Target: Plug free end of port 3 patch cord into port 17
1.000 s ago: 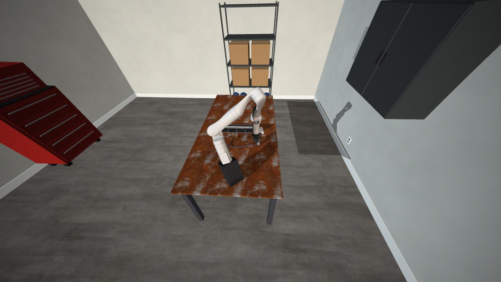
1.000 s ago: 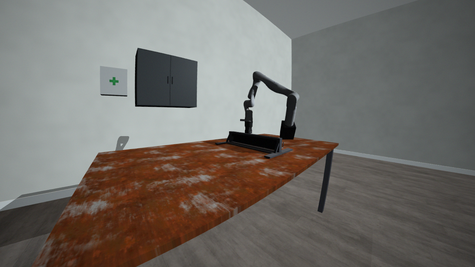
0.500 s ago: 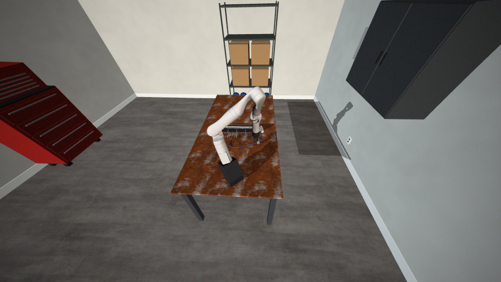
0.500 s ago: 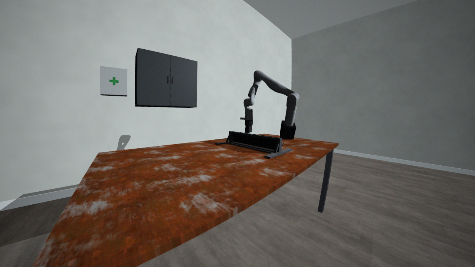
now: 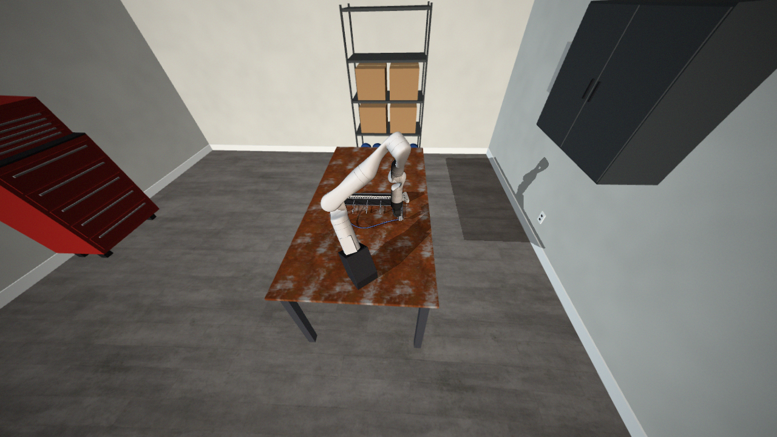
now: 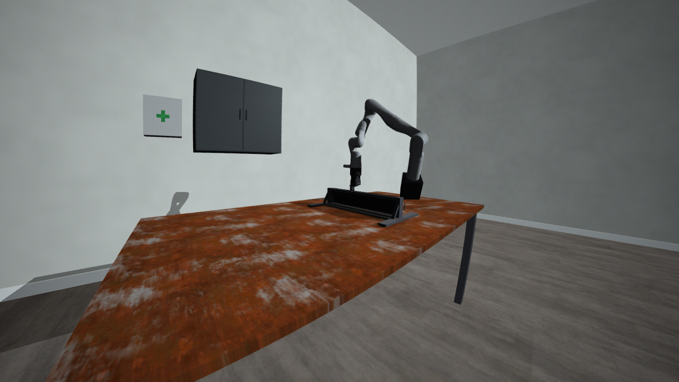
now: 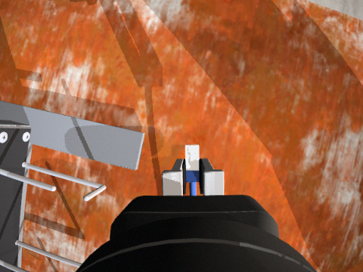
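My gripper (image 7: 192,171) points down over the table and is shut on the patch cord's free plug (image 7: 192,159), a small white plug with a blue boot between the grey fingers. In the top view the gripper (image 5: 399,216) hangs in front of the right end of the black patch panel rack (image 5: 372,197). The blue cord (image 5: 372,223) runs from the plug leftward across the table toward the panel's left part. In the exterior view the rack (image 6: 364,205) shows from behind and the gripper (image 6: 354,182) is beyond it. The port numbers are too small to read.
In the wrist view the rack's grey foot plate (image 7: 83,138) and thin cable-management bars (image 7: 60,178) lie at the left. The arm's black base (image 5: 358,266) stands near the table's front. The table's right edge (image 5: 433,239) is close to the gripper.
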You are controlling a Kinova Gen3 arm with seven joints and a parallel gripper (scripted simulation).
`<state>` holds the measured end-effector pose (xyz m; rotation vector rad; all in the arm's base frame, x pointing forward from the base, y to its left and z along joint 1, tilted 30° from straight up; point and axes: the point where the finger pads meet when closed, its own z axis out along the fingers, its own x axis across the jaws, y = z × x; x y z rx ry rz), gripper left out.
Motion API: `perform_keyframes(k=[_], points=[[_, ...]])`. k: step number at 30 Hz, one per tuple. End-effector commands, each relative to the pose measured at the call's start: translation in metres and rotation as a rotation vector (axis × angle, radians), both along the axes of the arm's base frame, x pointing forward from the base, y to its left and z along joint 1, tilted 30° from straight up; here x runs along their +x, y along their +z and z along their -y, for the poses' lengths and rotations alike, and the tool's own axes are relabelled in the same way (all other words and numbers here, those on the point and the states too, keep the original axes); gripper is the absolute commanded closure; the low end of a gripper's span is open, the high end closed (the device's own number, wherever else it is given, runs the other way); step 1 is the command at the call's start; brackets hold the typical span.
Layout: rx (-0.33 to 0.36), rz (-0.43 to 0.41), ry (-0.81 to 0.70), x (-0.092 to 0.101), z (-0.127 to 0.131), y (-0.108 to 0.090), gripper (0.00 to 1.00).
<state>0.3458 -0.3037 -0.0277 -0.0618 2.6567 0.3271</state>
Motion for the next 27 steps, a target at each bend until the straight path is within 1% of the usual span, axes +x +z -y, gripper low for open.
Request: perform_keyframes(k=[1,14,27], points=[[-0.006,0.001,-0.009,-0.004,0.006,0.005,1.0],[-0.006,0.001,-0.009,-0.009,0.008,0.014,1.0],[-0.006,0.001,-0.009,-0.009,0.008,0.015,1.0]])
